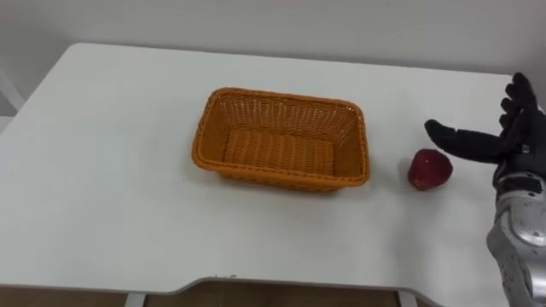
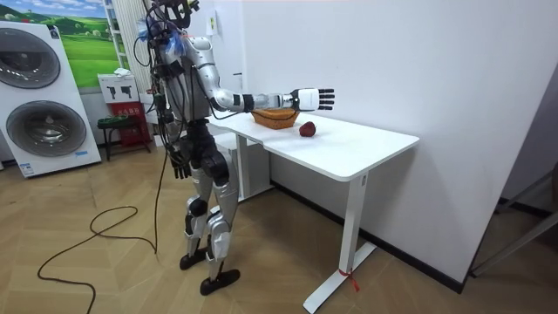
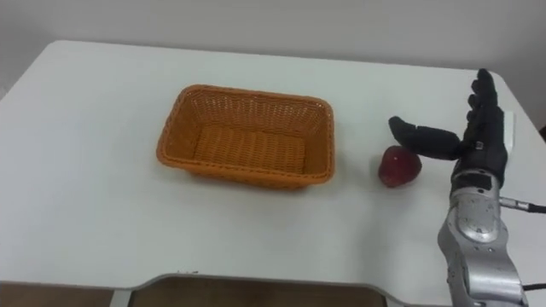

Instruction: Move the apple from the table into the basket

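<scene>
At the frame's right edge the right hand hovers open and empty, thumb stretched toward the red apple, which sits on the white table just right of the orange basket

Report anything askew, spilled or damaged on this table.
Nothing stands out: the orange basket sits upright and empty on the white table, the apple lies whole beside it, apart, with the right hand open nearby.

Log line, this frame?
reach | right robot hand open beside apple | apple on table, right of wicker basket | left robot hand at side
</scene>
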### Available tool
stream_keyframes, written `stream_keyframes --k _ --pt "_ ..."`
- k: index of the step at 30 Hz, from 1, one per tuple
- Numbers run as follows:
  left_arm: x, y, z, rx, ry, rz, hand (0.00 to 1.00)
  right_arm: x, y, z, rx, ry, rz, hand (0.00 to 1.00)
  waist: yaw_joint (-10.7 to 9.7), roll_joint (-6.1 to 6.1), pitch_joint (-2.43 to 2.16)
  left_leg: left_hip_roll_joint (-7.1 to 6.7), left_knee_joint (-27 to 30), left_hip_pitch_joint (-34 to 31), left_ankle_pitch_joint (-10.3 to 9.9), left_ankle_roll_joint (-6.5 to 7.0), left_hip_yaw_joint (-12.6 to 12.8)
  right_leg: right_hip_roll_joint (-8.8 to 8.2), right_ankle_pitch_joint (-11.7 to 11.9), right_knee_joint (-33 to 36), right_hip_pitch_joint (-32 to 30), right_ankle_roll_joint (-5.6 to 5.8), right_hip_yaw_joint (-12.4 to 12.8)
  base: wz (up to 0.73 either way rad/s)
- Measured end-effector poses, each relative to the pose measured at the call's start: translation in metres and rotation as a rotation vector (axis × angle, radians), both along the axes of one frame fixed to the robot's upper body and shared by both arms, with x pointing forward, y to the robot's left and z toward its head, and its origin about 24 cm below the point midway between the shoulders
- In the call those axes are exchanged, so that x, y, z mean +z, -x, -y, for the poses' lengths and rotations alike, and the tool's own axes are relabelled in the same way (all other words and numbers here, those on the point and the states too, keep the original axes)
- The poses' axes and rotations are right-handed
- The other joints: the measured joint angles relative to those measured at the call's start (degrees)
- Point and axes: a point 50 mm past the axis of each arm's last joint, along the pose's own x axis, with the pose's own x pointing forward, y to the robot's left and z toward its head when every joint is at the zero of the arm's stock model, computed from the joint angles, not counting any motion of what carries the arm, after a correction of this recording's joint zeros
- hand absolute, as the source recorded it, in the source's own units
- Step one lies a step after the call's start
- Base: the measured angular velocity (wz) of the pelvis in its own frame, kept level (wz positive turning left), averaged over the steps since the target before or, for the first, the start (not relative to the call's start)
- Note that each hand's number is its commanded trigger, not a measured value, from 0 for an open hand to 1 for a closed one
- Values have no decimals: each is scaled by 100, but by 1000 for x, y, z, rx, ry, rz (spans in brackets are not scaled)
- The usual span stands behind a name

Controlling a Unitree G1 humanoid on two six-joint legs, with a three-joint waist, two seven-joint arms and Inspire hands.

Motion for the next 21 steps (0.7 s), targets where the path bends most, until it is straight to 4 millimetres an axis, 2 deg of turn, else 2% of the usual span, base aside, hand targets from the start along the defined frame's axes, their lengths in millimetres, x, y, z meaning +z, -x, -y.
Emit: stream_keyframes --k 13,15,18,21 --pt "-1 6 1 11 10 -41 0 -20 4 4 16 -18 -93 0 0 1 -14 3 -5 3 0 0 0 0 0 -7 2 -1 -17 0" --pt "-1 7 1 10 10 -43 0 -25 5 5 18 -22 -116 0 -2 2 -23 3 -5 11 0 0 0 0 0 -11 7 -1 -20 0" --pt "-1 7 2 -6 14 -51 0 -44 11 5 19 -30 -202 0 2 5 -37 2 -6 27 0 0 -10 -2 1 -13 33 -1 -35 0" --pt "-1 8 2 -5 14 -52 0 -51 14 6 19 -37 -236 0 2 23 -43 1 -3 21 1 -1 -10 -5 2 -14 29 -3 -40 0"
